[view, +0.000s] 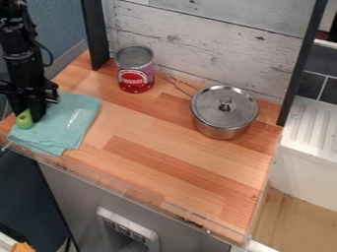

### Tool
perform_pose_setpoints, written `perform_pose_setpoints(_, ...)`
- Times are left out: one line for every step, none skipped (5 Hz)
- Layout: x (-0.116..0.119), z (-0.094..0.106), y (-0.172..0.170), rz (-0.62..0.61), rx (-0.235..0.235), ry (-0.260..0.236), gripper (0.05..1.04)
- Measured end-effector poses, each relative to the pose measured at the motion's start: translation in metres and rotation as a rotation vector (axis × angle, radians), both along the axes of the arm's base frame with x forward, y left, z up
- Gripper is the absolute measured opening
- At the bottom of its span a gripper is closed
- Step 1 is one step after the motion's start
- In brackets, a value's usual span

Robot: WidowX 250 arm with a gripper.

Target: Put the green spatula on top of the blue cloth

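Observation:
At the left side of the counter, the black gripper hangs low over the blue cloth. Between its fingers is a rounded green piece, the visible part of the green spatula; the gripper looks shut on it. The rest of the spatula is hidden, and whether the green piece touches the cloth I cannot tell. The cloth lies folded near the counter's left front edge, with a pale streak on its right half.
A red and silver can stands at the back, by the whitewashed board wall. Right of it is a lidded metal pot, its wire handle pointing back left. The wooden counter ends in front at a clear edge strip. Dark posts flank the back wall.

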State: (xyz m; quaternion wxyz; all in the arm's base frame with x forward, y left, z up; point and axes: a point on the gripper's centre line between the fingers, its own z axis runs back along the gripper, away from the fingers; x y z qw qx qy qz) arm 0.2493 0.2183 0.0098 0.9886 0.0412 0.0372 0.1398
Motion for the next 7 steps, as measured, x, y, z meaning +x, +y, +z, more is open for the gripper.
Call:
perform_pose_setpoints(-0.002,0.020,-0.007,-0.010,0.033,-0.053,0.332)
perform_pose_setpoints(-0.002,0.023,-0.008,-0.009,0.028,-0.066,0.332)
perform_pose_setpoints(-0.002,0.013,-0.008,-0.014,0.018,-0.036,0.332)
perform_pose_setpoints(0.003,0.006,-0.017,-0.064,0.007,-0.019,0.332)
perform_pose_setpoints(0.004,0.002,-0.027,-0.101,-0.001,-0.008,0.377)
perform_pose_setpoints(0.003,0.000,-0.031,-0.111,-0.016,-0.007,0.681)
perform_pose_setpoints(0.003,0.008,-0.030,-0.119,-0.010,-0.028,0.962)
